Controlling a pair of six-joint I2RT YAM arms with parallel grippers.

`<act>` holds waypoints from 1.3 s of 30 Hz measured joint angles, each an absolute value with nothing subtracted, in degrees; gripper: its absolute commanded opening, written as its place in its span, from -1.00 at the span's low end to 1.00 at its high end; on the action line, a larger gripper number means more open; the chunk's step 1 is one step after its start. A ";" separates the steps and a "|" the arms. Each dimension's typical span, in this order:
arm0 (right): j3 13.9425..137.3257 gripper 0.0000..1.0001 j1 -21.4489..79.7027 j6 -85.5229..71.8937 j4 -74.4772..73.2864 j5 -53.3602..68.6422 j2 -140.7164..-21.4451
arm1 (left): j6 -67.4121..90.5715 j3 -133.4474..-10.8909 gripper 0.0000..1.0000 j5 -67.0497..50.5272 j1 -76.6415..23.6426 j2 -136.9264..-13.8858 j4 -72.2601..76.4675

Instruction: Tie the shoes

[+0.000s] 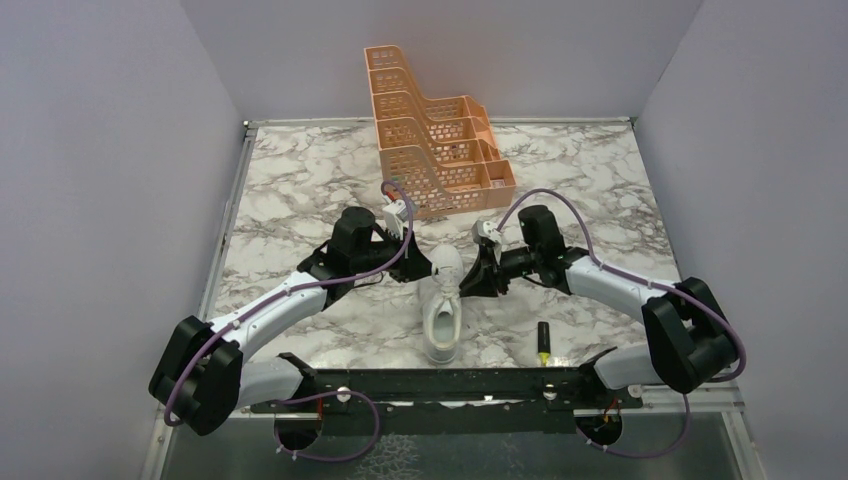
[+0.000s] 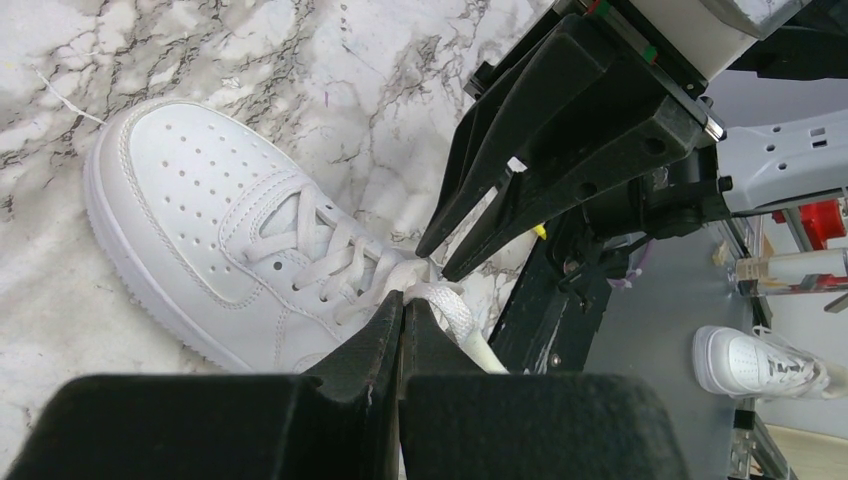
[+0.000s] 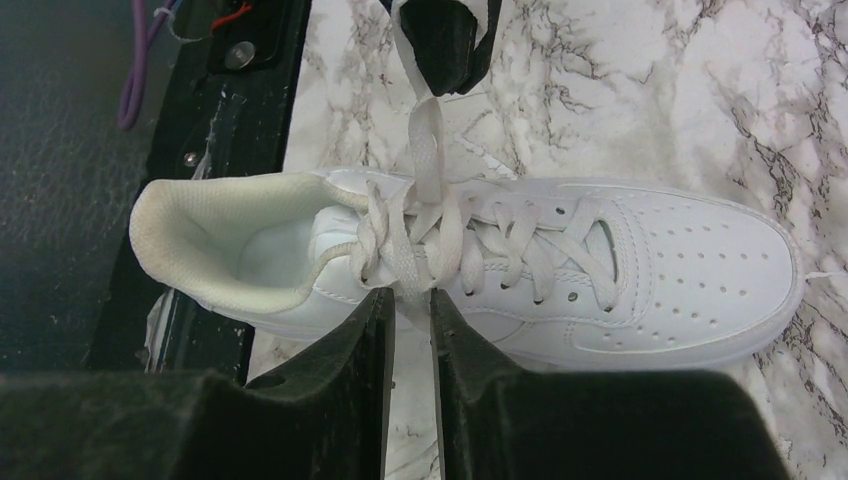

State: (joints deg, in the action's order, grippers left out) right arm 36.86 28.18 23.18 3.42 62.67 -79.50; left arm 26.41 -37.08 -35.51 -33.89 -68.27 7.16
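White sneaker [image 1: 442,310] flat on its sole on the marble bench [image 1: 300,190], middle front, between the two arms. Heel at the black base rail [image 1: 450,383], toe pointing away toward the orange rack [image 1: 430,150], which stands at the far side well apart from the shoe.

Laces [image 3: 428,140] threaded through the eyelets and bunched in a loose crossing near the top of the tongue. No finished bow visible.

Left pincer [image 2: 402,318]: fingers pressed together with no gap, gripping one white lace strand. In the right wrist view that strand runs taut from the left fingertips down to the crossing on the shoe. Pincer sits just beside the shoe's left side, at the tongue end.

Right pincer [image 3: 412,310]: fingers almost together, only a narrow slit between them, around lace right at the crossing, not yet pinching it. It comes in from the shoe's right side. In the left wrist view its two fingers narrow to a point on the bunched lace. The two pincers face each other across the shoe, tips close but apart.

Black marker with yellow tip [image 1: 543,343] lies on the bench right of the heel, near the rail, apart from the shoe.

Second white sneaker [image 2: 745,362] shows off the bench in the left wrist view, lower right background.
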 measured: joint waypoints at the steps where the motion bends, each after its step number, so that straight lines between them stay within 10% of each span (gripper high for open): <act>1: 36.80 -0.49 28.18 23.18 3.42 62.67 -79.53 | 26.35 -37.06 -1.00 -35.51 -33.89 -68.27 7.16; 14: 36.80 -0.98 28.18 22.87 3.77 62.28 -81.21 | 26.22 -37.08 -1.00 -35.51 -33.89 -68.27 7.14; 29: 36.97 -0.99 31.90 -8.32 -3.18 49.89 -62.22 | 24.45 -36.03 -1.00 -35.46 -33.89 -63.37 2.28; 39: 42.57 -0.99 33.06 -24.99 -15.81 41.76 -69.65 | 25.91 -32.40 -1.00 -35.51 -34.79 -60.05 -1.26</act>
